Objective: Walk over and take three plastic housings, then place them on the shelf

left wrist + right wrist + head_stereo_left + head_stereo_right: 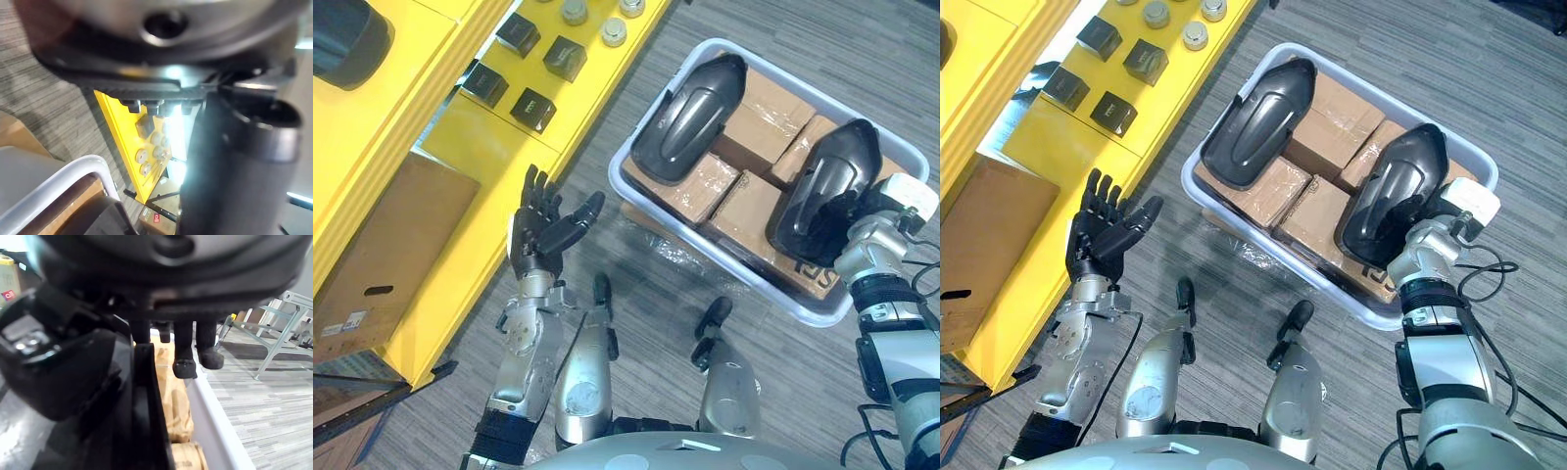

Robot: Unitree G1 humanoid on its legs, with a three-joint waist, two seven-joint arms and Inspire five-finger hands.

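Right hand: thumb and fingers clamped on the rim of the near plastic housing in the grey bin. Left hand: fingers apart, holding nothing. Cardboard box label unreadable.

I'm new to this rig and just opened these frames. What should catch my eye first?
Two glossy dark plastic housings lie on wrapped cardboard boxes in a pale bin on the floor, ahead to the robot's right. The right hand lies on the nearer housing. On the left, the yellow shelf stands out, with the left hand held up open near its edge.
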